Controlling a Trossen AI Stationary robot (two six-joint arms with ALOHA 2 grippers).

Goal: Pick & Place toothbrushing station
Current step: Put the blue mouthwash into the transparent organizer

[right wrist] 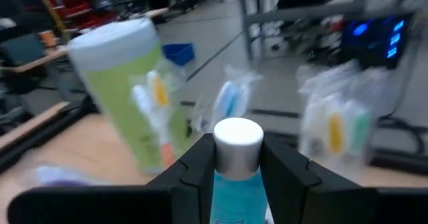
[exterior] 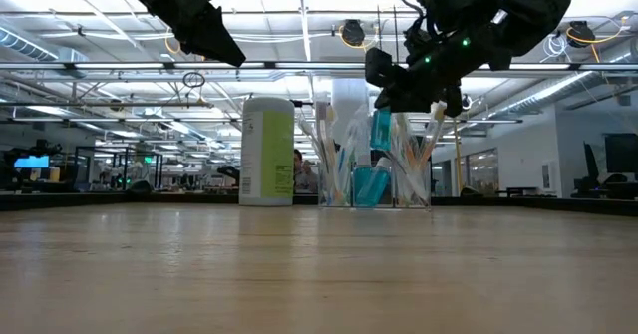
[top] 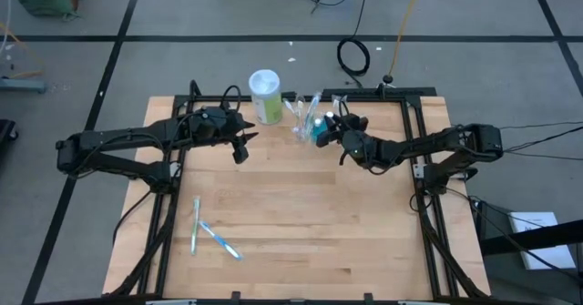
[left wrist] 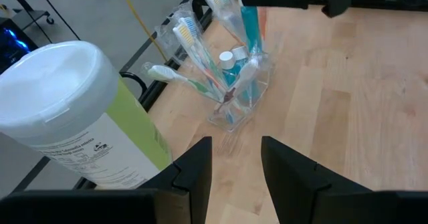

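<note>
A clear plastic cup (left wrist: 242, 109) stands at the table's far middle. It holds several wrapped toothbrushes (left wrist: 189, 38) and a teal toothpaste tube with a white cap (left wrist: 228, 59). My right gripper (top: 332, 130) is right beside and above the cup (top: 305, 127), shut on another teal toothpaste tube (right wrist: 237, 184). My left gripper (left wrist: 234, 174) is open and empty. It hovers above the table to the left of the cup, near a green canister. Two toothbrushes (top: 196, 225) (top: 221, 241) lie flat on the near left of the table. My right gripper pinches the teal tube between its two fingers, on the body just behind the white cap (right wrist: 237, 138). The cap points out past the fingertips. In the left wrist view the tube (left wrist: 252, 27) slants down from the gripper among the brushes in the cup.
A tall green canister with a white lid (top: 265, 96) stands just left of the cup, between the two grippers. Black frame rails (top: 414, 159) run along the table's left, right and far edges. The bare wood of the table's middle and near right (top: 346, 223) is free.
</note>
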